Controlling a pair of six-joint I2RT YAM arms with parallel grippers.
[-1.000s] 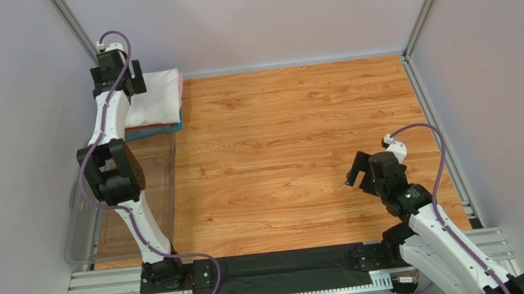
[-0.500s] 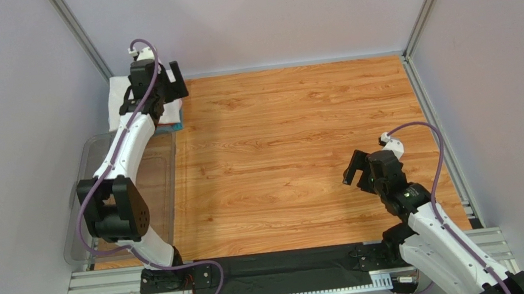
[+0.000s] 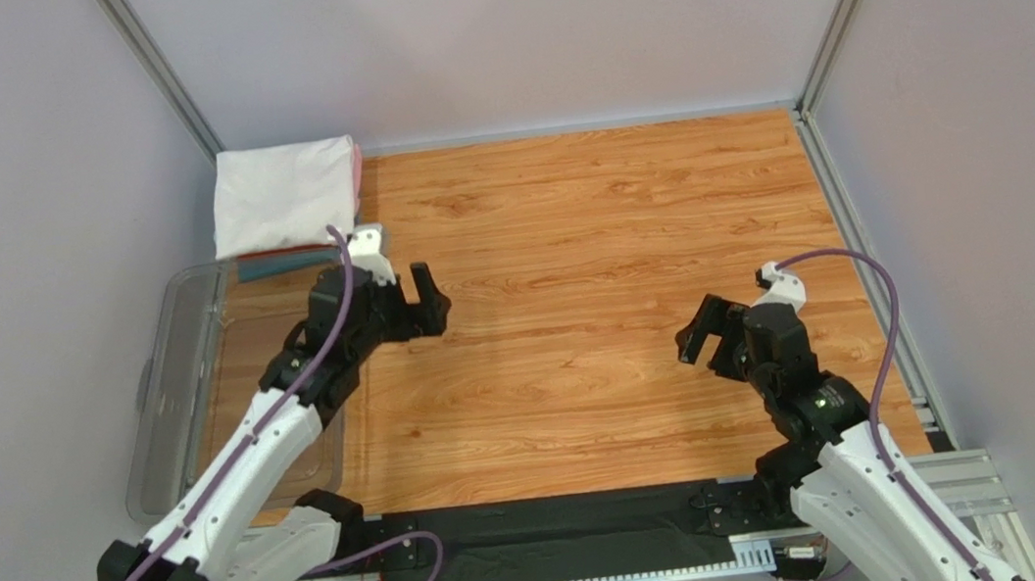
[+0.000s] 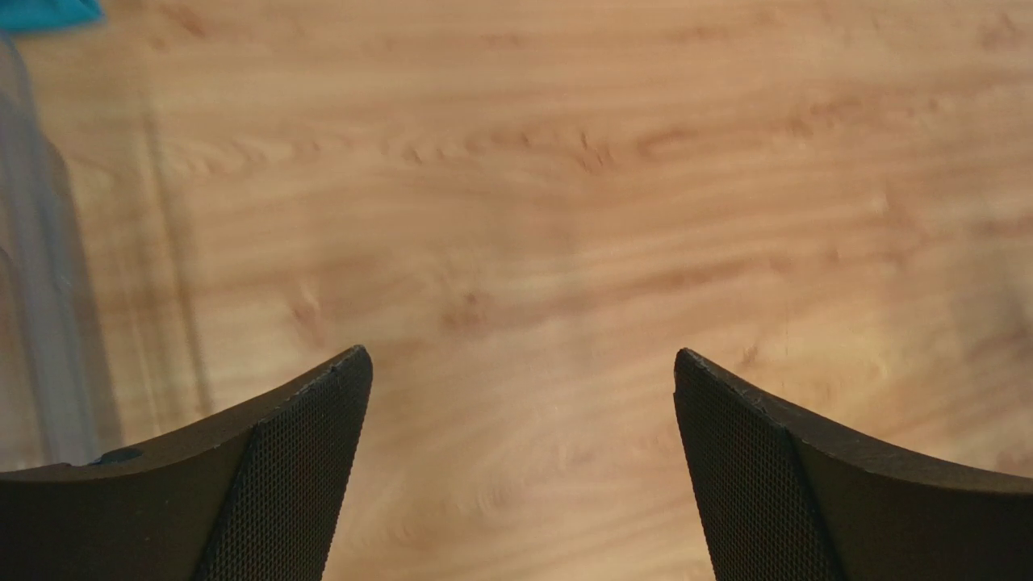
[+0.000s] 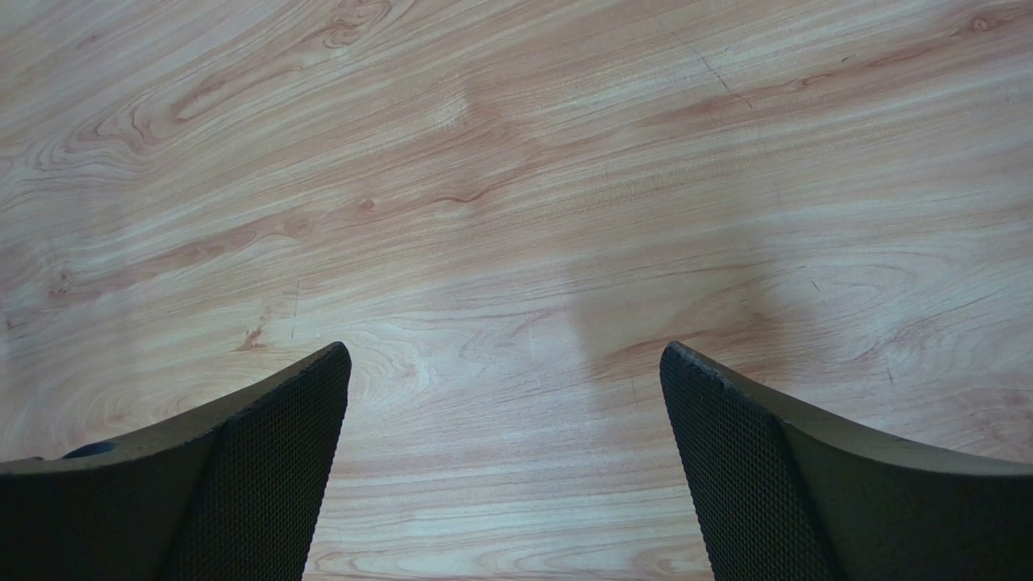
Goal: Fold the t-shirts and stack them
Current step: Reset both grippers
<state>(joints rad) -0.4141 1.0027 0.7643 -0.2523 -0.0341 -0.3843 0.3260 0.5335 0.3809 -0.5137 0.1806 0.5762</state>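
Note:
The t-shirts lie as one folded stack in the back left corner. The white one (image 3: 282, 194) is on top, with a pink edge (image 3: 358, 173) at its right and a teal layer (image 3: 272, 266) showing at the front. My left gripper (image 3: 409, 301) hangs open over bare wood, in front of and to the right of the stack, holding nothing. In the left wrist view, that gripper (image 4: 521, 363) frames only the table, with a teal corner (image 4: 43, 12) at the top left. My right gripper (image 3: 704, 331) is open and empty above the wood at the right, and the right wrist view shows it (image 5: 503, 357) the same way.
A clear plastic bin (image 3: 173, 392) stands along the left edge of the table, just in front of the stack; its wall (image 4: 49, 303) shows in the left wrist view. Grey walls and metal rails (image 3: 860, 249) close in the wooden table (image 3: 575, 224).
My left arm has swung away from the stack in the back corner, toward the front and right, leaving the white t-shirt on top. The right arm has hardly moved.

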